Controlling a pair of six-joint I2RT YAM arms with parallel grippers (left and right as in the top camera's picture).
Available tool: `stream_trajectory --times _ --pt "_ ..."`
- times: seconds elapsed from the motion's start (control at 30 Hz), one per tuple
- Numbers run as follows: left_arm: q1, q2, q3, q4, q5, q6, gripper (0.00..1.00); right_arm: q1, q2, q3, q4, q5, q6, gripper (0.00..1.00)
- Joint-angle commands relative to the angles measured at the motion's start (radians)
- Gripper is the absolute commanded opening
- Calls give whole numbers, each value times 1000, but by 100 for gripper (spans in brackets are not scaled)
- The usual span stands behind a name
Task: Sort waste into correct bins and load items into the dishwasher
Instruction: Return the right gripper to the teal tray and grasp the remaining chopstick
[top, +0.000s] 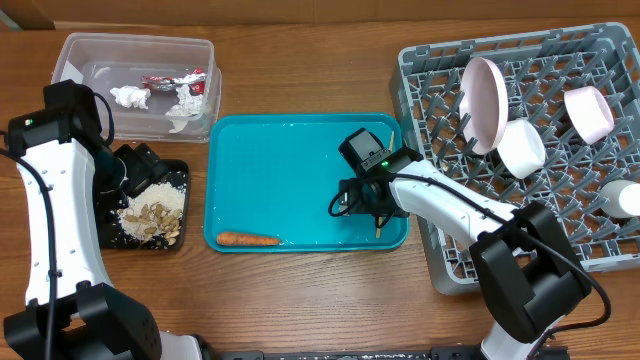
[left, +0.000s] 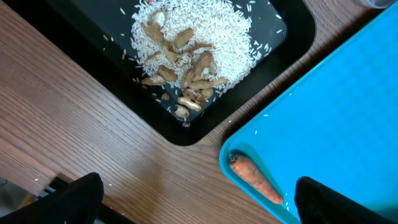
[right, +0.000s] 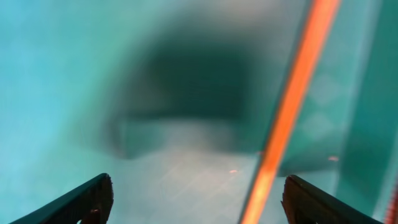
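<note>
Inside the teal tray (top: 290, 170) — a slim, tapered orange carrot (top: 248, 239).

text: none legible | white label (top: 68, 70) on clear tub (top: 130, 38): too small to read | print on red-and-silver snack wrapper (top: 178, 80) in the tub: colours only, no letters made out | wrist views: nothing readable, right one blurred

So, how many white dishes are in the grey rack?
2: a bowl just below the pink plate, a cup at the right edge. More may be hidden.
</note>
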Motion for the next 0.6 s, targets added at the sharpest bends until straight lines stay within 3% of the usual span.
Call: stream_trajectory --times 0.0,0.17,0.43,0.57 --pt "2 -24 12 0 4 -3 100 -2 -3 -5 3 79 121 84" --pt "2 -24 12 1 4 -3 100 -1 -3 -5 2 74 131 73" --pt "2 -24 12 2 4 -3 100 -2 -3 -33 8 68 171 69" --pt "2 -24 12 1 4 -3 100 -2 -3 -52 24 67 175 58"
